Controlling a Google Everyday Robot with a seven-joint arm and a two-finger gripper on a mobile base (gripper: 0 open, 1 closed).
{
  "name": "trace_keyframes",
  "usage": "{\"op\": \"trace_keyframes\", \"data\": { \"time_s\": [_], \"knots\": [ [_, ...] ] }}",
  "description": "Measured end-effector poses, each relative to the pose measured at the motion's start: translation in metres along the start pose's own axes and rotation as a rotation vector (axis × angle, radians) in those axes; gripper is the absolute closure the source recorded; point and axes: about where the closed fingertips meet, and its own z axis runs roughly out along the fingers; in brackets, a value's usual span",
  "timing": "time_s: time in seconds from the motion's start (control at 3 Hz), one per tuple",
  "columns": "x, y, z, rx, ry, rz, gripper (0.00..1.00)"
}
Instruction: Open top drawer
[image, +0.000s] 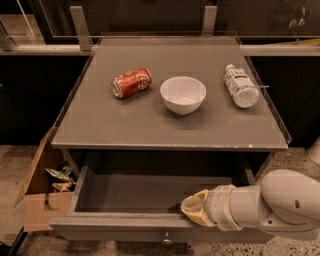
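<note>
Camera view – top drawer (135, 194) out under grey tabletop (150, 127) w/ can (131, 83), bowl (183, 94), bottle (240, 86), hand (194, 210) at drawer lip – grip unclear

Top drawer (131, 194): a wide, shallow, matte grey box, pulled well out and lying level with its interior exposed. The front rim runs just under the gripper (189, 210), which is right of the rim's middle. The small round metal knob (166, 239) sits below and left of the gripper.

White rounded arm (270, 207), lower right
Glossy segments, ribbed collar, one small dark hole; tan crinkled gripper (196, 210), lower middle of frame.
</note>
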Motion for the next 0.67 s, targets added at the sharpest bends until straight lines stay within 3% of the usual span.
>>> {"op": "trace_keyframes", "data": {
  "time_s": [0.33,0.67],
  "knots": [
    [-0.002,0.014,0.004,-0.055,-0.047,0.023,1.0],
    [-0.021,0.021,0.003,-0.102,-0.135,0.028,1.0]
  ]
}}
